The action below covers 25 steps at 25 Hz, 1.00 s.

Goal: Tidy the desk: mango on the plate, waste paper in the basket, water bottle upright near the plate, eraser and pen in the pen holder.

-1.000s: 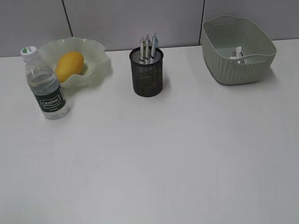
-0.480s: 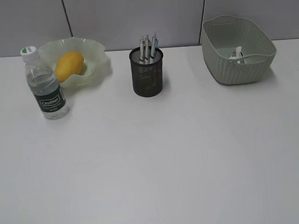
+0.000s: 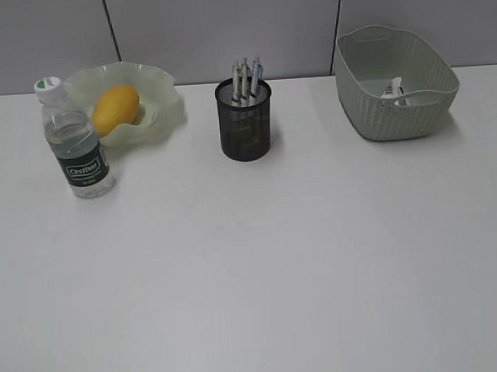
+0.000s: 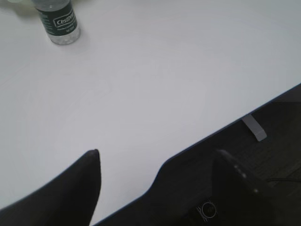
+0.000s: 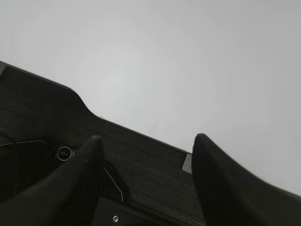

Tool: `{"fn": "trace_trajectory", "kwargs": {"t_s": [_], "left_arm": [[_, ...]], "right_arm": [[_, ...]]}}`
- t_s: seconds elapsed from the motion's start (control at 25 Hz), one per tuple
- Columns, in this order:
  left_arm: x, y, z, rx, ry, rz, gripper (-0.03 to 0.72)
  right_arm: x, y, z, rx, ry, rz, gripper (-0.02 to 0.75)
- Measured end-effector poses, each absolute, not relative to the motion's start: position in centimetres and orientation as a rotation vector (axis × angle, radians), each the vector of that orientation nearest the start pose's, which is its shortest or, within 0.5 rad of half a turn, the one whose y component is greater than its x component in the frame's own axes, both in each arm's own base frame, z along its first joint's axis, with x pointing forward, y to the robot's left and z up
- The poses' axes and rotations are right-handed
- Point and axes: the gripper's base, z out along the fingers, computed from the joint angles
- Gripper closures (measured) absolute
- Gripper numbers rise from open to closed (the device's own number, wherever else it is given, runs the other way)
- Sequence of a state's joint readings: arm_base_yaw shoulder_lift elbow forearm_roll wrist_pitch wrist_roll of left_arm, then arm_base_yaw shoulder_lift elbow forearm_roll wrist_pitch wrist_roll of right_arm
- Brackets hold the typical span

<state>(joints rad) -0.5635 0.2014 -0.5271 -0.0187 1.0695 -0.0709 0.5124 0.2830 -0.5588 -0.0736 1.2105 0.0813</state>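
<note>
Mango: smooth yellow-orange mango (image 3: 115, 109) lies in the pale green wavy-rimmed glassy plate (image 3: 164, 109), at 10 o'clock on the plain white desk (image 3: 262, 269). Done.
Water bottle: clear plastic water bottle (image 3: 73, 139) with dark green label stands upright just beside the plate. Done.
Pen holder: black wire-mesh pen holder (image 3: 244, 121) at 12 o'clock holds pens; eraser not discernible.
Basket: sage-green woven-look basket (image 3: 394, 83) at 2 o'clock contains white waste paper (image 3: 394, 88). Done.
Grippers: left gripper (image 4: 157, 172) and right gripper (image 5: 146, 155) hang at the near desk edge, jaws spread, holding nothing.
Remaining: apparently nothing.
</note>
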Motion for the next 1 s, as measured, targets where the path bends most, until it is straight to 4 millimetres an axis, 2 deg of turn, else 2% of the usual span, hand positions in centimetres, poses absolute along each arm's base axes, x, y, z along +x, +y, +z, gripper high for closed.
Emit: {"fn": "trace_trajectory", "kwargs": {"t_s": [0.28, 0.48, 0.68, 1.0], "left_arm": [[1.9, -1.4, 28.3, 0.548, 2.183, -0.369, 0.13], [1.9, -1.4, 28.3, 0.548, 2.184, -0.371, 0.13], [1.9, -1.4, 28.3, 0.548, 2.184, -0.371, 0.13], [1.9, -1.4, 28.3, 0.548, 2.184, -0.371, 0.129]], "right_arm": [[2.6, 0.8, 28.0, -0.417, 2.391, 0.222, 0.264], [2.7, 0.7, 28.1, -0.42, 2.381, 0.208, 0.264], [3.3, 1.4, 28.5, -0.417, 2.272, 0.276, 0.264], [3.5, 1.7, 27.5, -0.481, 2.266, 0.269, 0.265]]}}
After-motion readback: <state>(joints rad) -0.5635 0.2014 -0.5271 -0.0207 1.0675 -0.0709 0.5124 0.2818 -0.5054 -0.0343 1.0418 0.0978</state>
